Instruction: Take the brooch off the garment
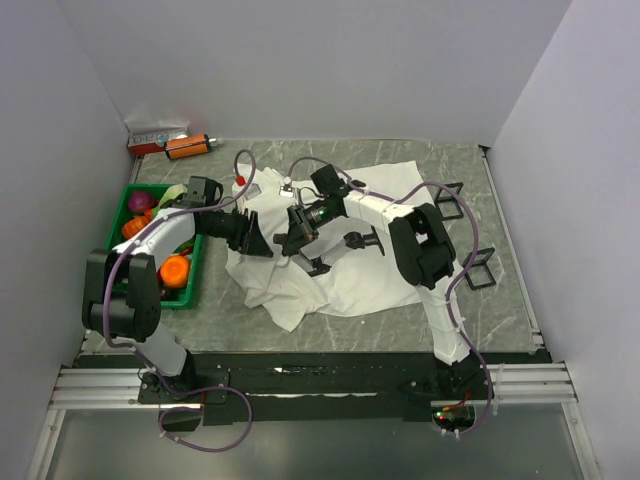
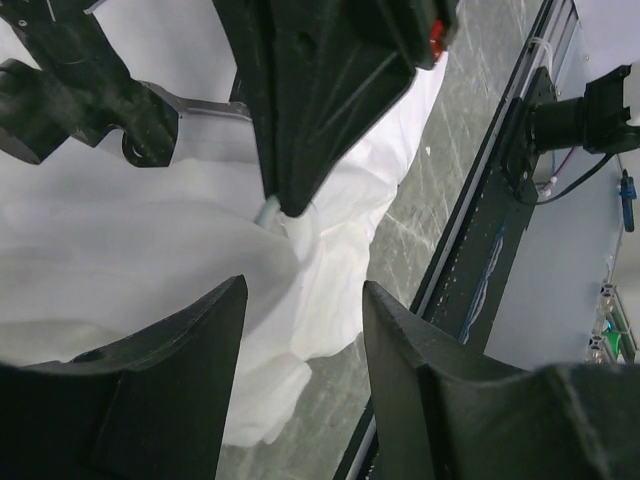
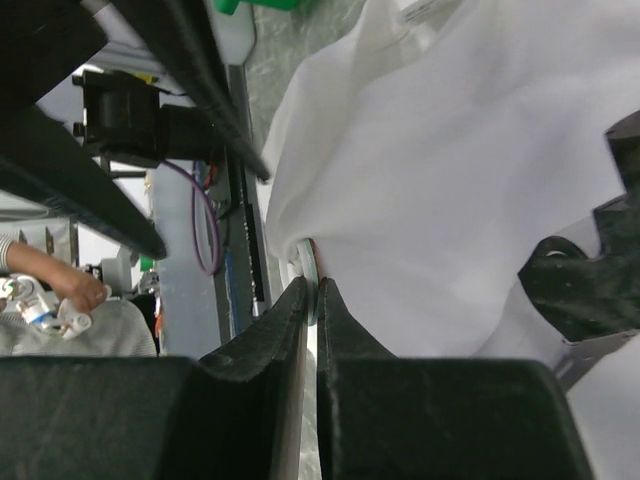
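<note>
Across the grey marbled table point(image 1: 500, 180), a white garment point(image 1: 370, 280) crumpled at the middle. At the left edge, a green basket point(image 1: 150, 187) of fruit, near the cloth but apart from it. Over the garment's left part, both arms bent inward, tools close together. Left gripper point(image 2: 300, 300) released: jaws well apart above a fold, gripping nothing. Right gripper point(image 3: 310, 285) clenched: tips almost touching, grasping the brooch point(image 3: 307, 265) at a fold in the garment's left part. Of the brooch, only a tiny pale rim with a reddish tinge visible between the fingertips; from above, hidden under the tools.
</note>
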`<state>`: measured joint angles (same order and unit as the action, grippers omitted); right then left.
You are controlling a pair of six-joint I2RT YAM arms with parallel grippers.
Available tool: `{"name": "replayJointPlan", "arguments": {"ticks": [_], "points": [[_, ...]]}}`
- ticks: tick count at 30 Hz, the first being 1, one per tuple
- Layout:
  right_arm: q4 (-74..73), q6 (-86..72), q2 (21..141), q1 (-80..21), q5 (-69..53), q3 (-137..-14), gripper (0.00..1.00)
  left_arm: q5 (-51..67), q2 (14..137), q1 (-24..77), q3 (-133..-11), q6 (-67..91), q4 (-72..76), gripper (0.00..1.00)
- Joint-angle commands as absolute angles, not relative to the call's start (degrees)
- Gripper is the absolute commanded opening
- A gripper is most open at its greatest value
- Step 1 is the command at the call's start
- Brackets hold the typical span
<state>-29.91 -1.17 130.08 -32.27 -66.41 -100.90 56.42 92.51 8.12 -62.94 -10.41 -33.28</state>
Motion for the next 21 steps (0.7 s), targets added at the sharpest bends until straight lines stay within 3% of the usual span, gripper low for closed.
{"name": "replayJointPlan", "arguments": {"ticks": [1,6,11,17,21], "points": [[-33.13,3.42,127.09,-32.78,-69.00,-101.34,0.03,60.38,94.39,8.52,-65.48,-16.61,-32.43,0.55],[-36.21,7.73,127.62,-32.70,-67.94,-102.57,0.02,56.96,93.34,8.79,-62.93,-15.56,-25.59,0.56],[-36.83,9.31,127.44,-32.96,-68.55,-102.22,0.02,61.25,97.29,9.75,-64.76,-19.06,-29.51,0.60],[-37.70,10.55,127.18,-33.05,-68.47,-101.95,0.01,66.18,104.58,11.69,-69.25,-27.77,-41.21,0.56],[-37.71,10.55,127.18,-33.05,-68.47,-101.95,0.01,66.62,106.52,11.78,-69.26,-28.57,-41.66,0.47]]}}
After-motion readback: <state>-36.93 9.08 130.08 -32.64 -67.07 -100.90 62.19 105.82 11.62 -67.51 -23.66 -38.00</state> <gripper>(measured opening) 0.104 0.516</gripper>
